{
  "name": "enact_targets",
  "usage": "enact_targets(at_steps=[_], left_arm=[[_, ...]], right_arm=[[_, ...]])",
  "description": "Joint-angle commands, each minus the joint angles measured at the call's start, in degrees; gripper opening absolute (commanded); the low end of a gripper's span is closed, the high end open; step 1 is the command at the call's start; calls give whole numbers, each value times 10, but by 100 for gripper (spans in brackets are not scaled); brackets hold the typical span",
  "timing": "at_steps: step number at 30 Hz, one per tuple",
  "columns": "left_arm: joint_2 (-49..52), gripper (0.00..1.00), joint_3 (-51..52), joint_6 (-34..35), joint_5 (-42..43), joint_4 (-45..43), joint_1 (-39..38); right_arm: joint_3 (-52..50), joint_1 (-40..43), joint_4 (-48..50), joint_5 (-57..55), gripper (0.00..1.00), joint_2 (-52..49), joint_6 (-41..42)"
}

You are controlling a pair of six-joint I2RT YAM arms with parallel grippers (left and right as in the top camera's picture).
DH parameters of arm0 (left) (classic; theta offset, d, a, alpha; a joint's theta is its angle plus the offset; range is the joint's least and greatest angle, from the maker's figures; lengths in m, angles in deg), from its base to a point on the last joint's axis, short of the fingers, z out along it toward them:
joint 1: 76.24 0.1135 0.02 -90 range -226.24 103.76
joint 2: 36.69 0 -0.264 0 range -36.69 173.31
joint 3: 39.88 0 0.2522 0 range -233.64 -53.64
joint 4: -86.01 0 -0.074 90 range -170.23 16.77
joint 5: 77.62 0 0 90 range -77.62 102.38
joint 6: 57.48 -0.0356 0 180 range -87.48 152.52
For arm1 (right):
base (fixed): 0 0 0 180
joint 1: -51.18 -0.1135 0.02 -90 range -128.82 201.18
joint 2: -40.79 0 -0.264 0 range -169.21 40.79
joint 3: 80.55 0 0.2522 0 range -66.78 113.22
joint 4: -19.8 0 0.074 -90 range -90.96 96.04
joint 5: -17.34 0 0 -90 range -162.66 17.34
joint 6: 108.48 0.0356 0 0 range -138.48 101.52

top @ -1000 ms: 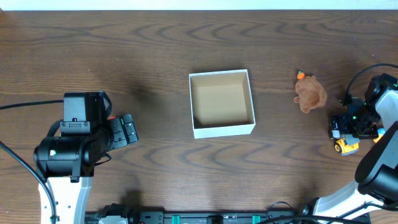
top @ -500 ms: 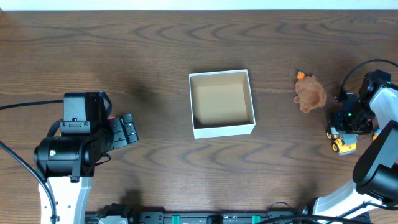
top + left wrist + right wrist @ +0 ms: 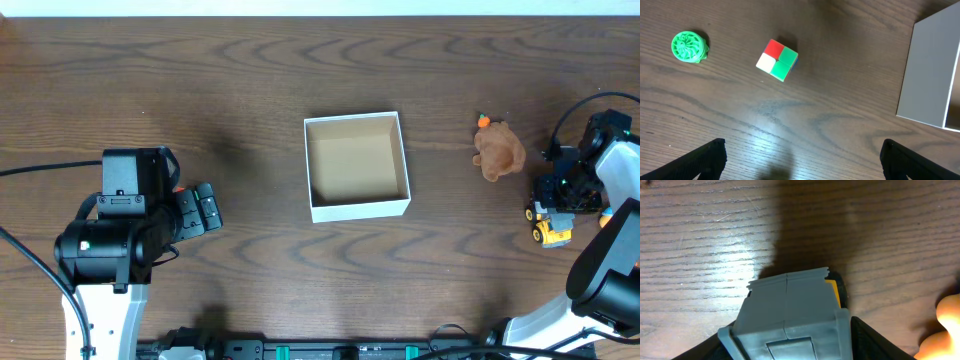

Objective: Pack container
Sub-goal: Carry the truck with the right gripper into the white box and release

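You are working the first pick of the packing job: your right fingers point(image 3: 875, 342) are sitting on either side of a grey and yellow toy truck point(image 3: 790, 305), and from the right wrist view they appear to be closing on its flanks and gripping it, with the yellow end pointing away past the fingertips. Whether the truck is leaving the dark wooden tabletop point(image 3: 250, 100) yet, you cannot tell from these views. The small square white cardboard box with the tan-brown inside point(image 3: 360, 209) is standing empty, well apart from your right fingers and between the two arms. A brown plush toy point(image 3: 498, 152) is lying near the right fingers, on the side toward the box. Your left fingers point(image 3: 707, 157) are hanging spread wide and holding nothing. A red, white and green cube point(image 3: 777, 60) and a green round ribbed piece point(image 3: 689, 46) are lying ahead of them, and the box's white wall is showing off to one side. The next move is probably calling for a firm hold on the truck, a straight lift clear of the plush toy, and a carry across to the box. Release it only once it is hanging over the box's open inside and not over a wall.
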Motion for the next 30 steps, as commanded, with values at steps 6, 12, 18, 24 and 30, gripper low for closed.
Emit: enact_targets(at_steps=[6, 12, 18, 24, 30], left_arm=[[0, 98, -10, 6, -3, 2, 2], [0, 98, -10, 6, -3, 2, 2], [0, 98, -10, 6, -3, 2, 2], [0, 98, -10, 6, -2, 2, 2], [0, 98, -10, 6, -3, 2, 2]], right_arm=[[1, -5, -1, -3, 62, 18, 6], [1, -5, -1, -4, 57, 18, 10], [1, -5, -1, -4, 42, 18, 12], [1, -5, -1, -4, 34, 19, 16], [1, -5, 4, -4, 23, 33, 16]])
